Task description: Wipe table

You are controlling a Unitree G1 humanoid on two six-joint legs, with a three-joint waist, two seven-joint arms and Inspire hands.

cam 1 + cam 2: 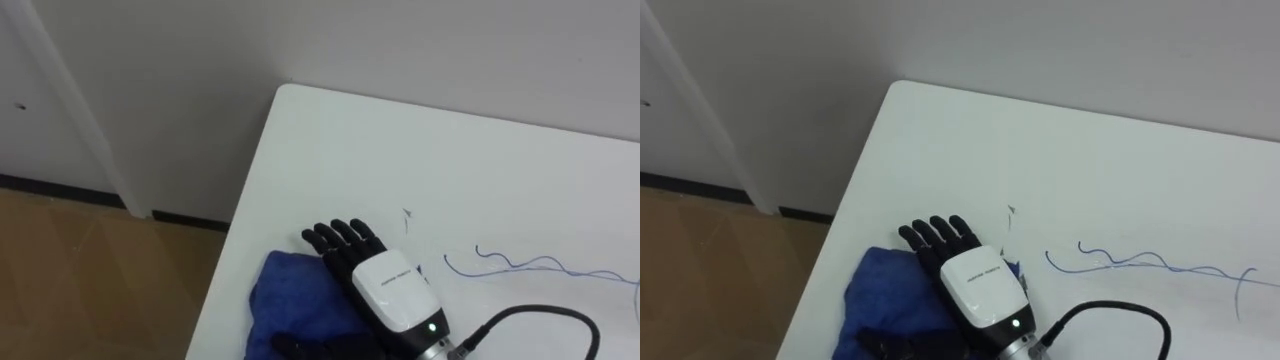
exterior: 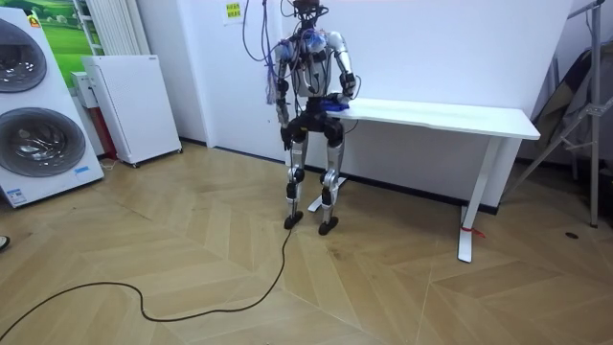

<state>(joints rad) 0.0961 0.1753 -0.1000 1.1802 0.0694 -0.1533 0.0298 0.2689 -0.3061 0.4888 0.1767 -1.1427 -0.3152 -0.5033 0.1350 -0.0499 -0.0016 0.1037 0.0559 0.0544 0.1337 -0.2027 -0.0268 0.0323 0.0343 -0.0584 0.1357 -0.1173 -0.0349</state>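
Floor (image 2: 192, 249): wood, laid in a herringbone pattern, ran under the table and the robot.
Table (image 1: 400, 150): white and long, it stood against a pale wall, with its far left corner showing in the eye views.
Robot: it stood upright at the table's left end, at the room view's left of the table.
Washing machines (image 2: 34, 105): they were stacked at the room view's far left, with a white cabinet (image 2: 129, 105) beside them.
Blue cloth (image 1: 290, 300): it lay bunched on the table near the left edge, at the near side, under the right hand.
Right hand (image 1: 385, 285): it came in from the lower right and lay palm down on the cloth.
Fingers (image 1: 340, 238): fairly straight and slightly spread, they reached just past the edge of the cloth and were not clamped on it.
Left hand (image 2: 284, 115): it hung low by the body, at the room view's left; it was open.
Blue pen line (image 1: 520, 265): a wavy scribble on the table, right of the hand and apart from the cloth.
Small mark (image 1: 407, 218): a tiny dark fleck just beyond the fingers and to their right.
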